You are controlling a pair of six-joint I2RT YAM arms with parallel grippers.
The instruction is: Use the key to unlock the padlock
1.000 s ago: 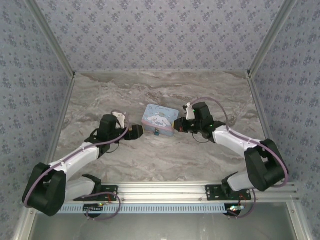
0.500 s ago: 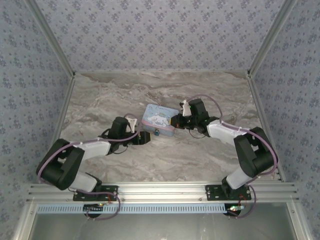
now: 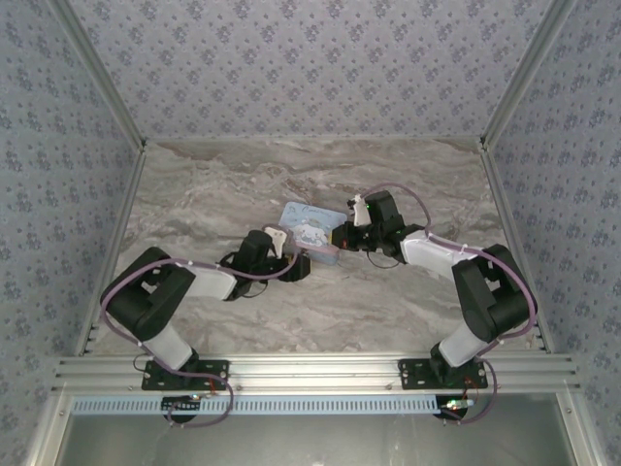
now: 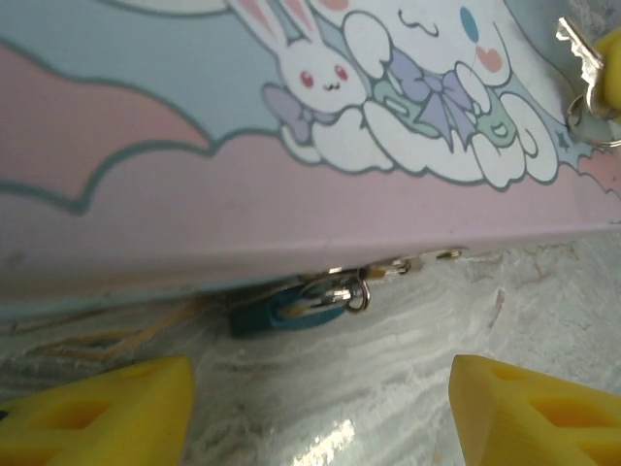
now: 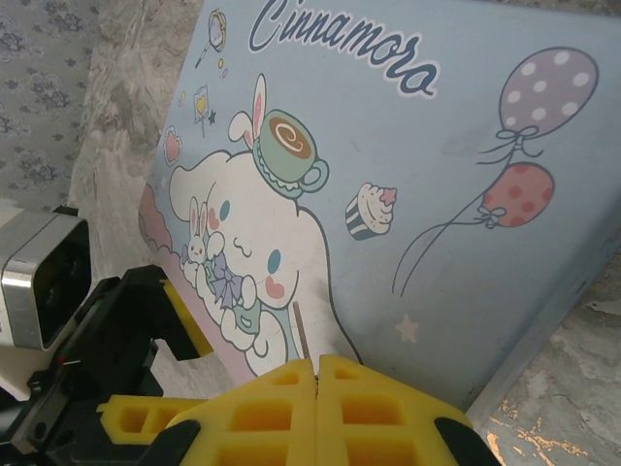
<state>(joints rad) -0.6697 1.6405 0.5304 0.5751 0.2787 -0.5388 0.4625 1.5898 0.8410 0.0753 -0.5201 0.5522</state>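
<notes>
The padlock [image 4: 286,313] is tiny, with a blue body and a thin metal shackle. It lies on the marble under the front edge of the pastel-blue cartoon tin [image 4: 291,146], hooked to the tin's clasp. My left gripper [image 4: 320,388] is open just in front of it, one yellow finger on each side and nothing between them. In the top view the left gripper [image 3: 296,264] sits at the tin's [image 3: 312,229] near side. My right gripper [image 5: 316,374] is shut on the key [image 5: 304,335], whose thin blade sticks out over the lid. The key [image 4: 579,47] also shows above the tin's right end.
The marble table [image 3: 243,184] has patterned walls on three sides. The right gripper [image 3: 342,236] hangs over the tin's right end, close to the left gripper. The left arm's black wrist [image 5: 107,340] stands low beside the tin. An aluminium rail [image 3: 310,369] runs along the near edge.
My left gripper has moved right, from beside the tin's left end up to its near side. The right gripper shifted a little left onto the tin's right end, still shut.
</notes>
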